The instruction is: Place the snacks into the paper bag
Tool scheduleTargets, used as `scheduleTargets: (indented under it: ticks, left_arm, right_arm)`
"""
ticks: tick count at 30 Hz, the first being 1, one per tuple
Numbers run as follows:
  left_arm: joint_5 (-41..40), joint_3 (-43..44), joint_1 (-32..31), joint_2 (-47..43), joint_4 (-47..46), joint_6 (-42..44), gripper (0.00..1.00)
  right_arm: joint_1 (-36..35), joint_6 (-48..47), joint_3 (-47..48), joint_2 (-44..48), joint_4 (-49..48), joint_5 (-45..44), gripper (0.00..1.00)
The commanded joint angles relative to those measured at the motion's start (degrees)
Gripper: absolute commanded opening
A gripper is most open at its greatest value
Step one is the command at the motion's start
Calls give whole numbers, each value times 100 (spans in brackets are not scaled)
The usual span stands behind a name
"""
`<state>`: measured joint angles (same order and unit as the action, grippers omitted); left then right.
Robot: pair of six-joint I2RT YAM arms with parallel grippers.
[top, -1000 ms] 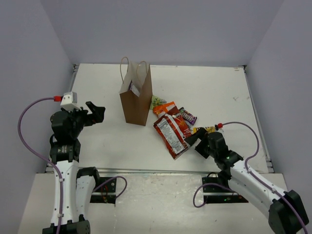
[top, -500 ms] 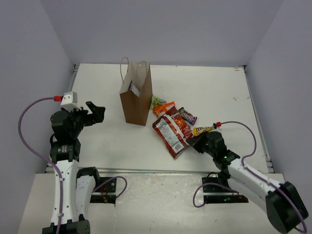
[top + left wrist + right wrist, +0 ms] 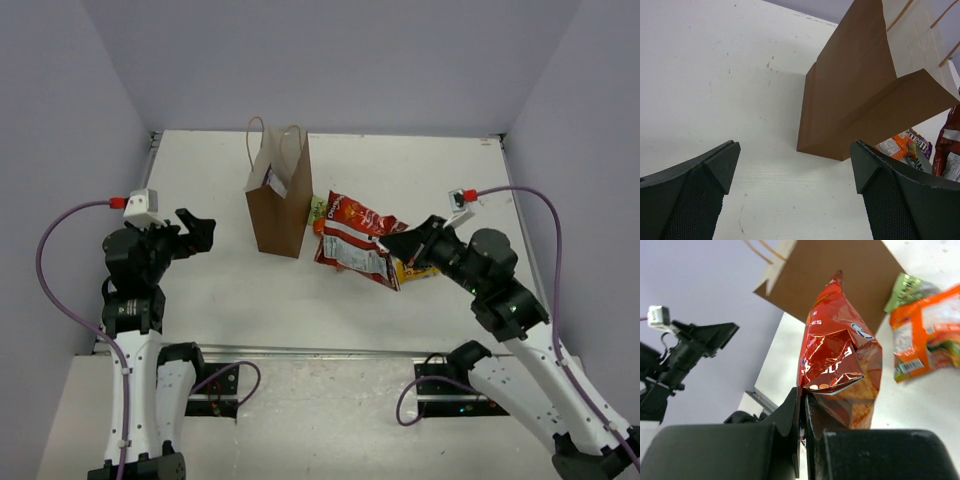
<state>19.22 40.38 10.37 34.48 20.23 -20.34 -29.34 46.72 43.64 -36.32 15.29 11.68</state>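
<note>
Red chip bag (image 3: 356, 241), flat before, now hangs clamped in right pincer (image 3: 395, 243); left pincer (image 3: 203, 232) stands apart.

Three cameras on one tabletop: one fixed overhead, one on each wrist.

The top camera sits high above and behind the arm bases, looking down and forward over the whole white table (image 3: 420, 180), far enough back to take in both arms. The left wrist camera rides low, looking out between the dark fingers (image 3: 695, 195) of the left gripper (image 3: 794, 150) at the paper bag (image 3: 860, 100) nearby. The right wrist camera looks along the right gripper (image 3: 802, 400), very close to the red chip bag (image 3: 837, 365), facing across the table toward the left arm (image 3: 690, 347). All three views share the paper bag and the red chip bag.
</note>
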Motion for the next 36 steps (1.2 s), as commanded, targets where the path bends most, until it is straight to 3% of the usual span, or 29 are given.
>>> scheduleTargets:
  ticks: [1,18,29,36]
  left_arm:
    - [-50,-39,35,-55,-212,91,100]
    - [-59,-39,35,-55,-212,91,100]
    - [-85,-39,35,-38,-212,91,100]
    - [-94,-39,26,-29,-204,91,100]
  right_arm:
    - [-36,-663,855,-454,273,853,0]
    - [-309,-1068,5662,-3372,1063,1785,0]
    - [-651,-568,8317,-5595,1309,1003,0]
    - [-757,-392,8478,-6107,1328,-86,0]
